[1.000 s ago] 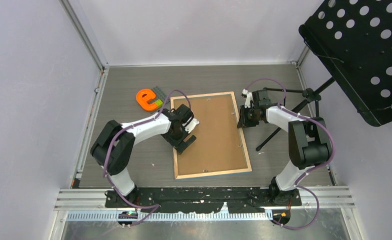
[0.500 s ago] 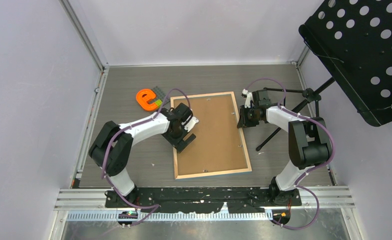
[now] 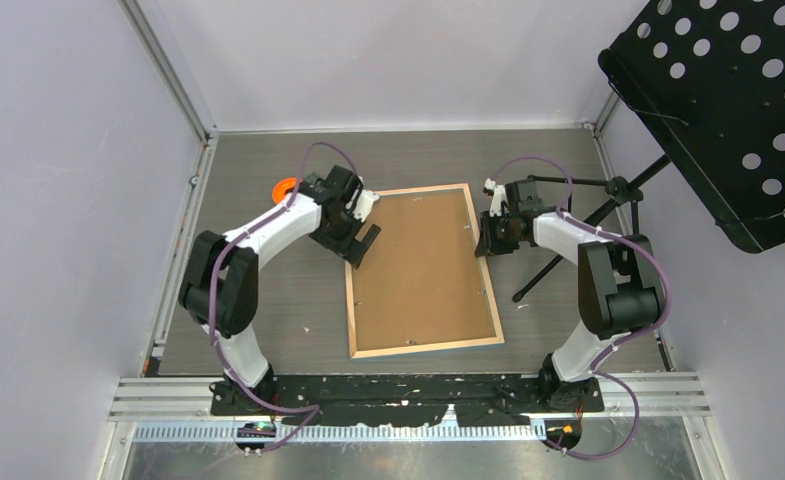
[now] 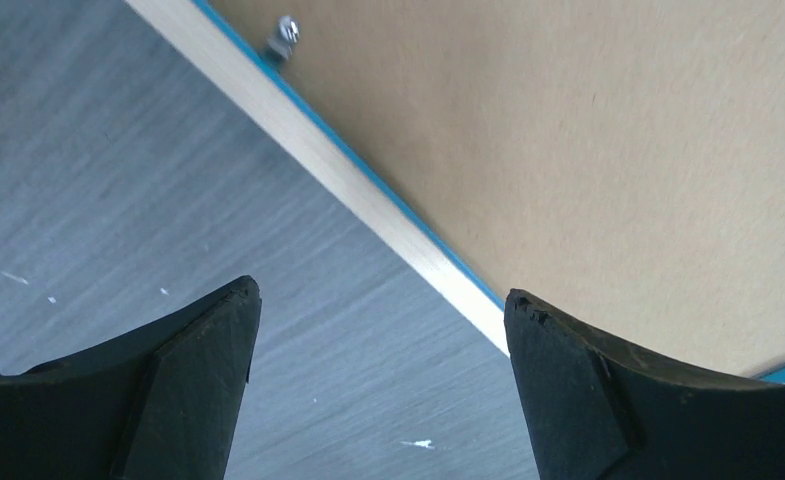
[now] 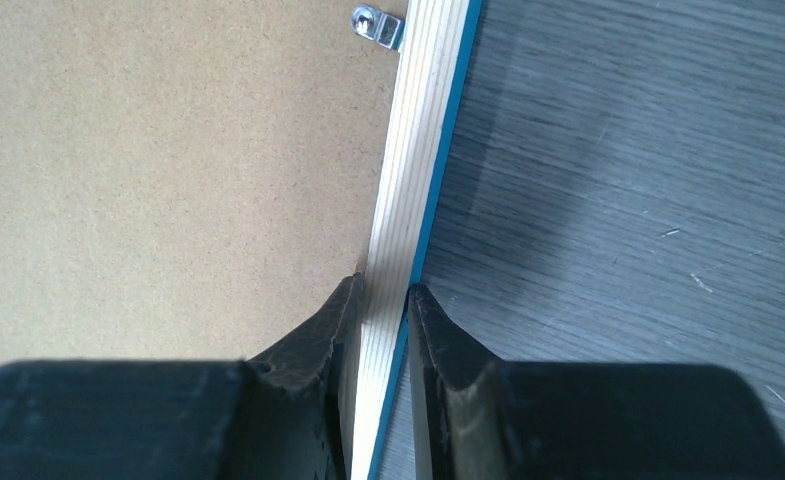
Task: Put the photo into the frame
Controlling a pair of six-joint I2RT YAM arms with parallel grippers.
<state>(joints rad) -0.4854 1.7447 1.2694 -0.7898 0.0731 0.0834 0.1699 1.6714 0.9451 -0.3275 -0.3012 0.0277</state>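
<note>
The frame (image 3: 428, 347) lies face down on the table, its light wood back up and a brown backing board (image 3: 418, 265) inside it. The photo is hidden. My left gripper (image 3: 356, 240) hovers open over the frame's left rail near the far corner. In the left wrist view its gripper (image 4: 376, 310) straddles bare table and the wood rail (image 4: 368, 190), holding nothing. My right gripper (image 3: 486, 236) is shut on the frame's right rail. In the right wrist view the gripper (image 5: 381, 290) pinches the rail (image 5: 408, 180), one finger on the board side and one on the blue outer edge.
An orange letter (image 3: 284, 186) peeks out behind my left arm at the far left. A black perforated music stand (image 3: 728, 110) overhangs the right side, its legs (image 3: 568, 255) reaching the table by my right arm. Small metal clips (image 5: 378, 27) sit along the rails.
My left gripper has left the board's left side and moved toward the frame's far left corner, opening a little wider and covering most of the orange letter. The right arm has not moved.
</note>
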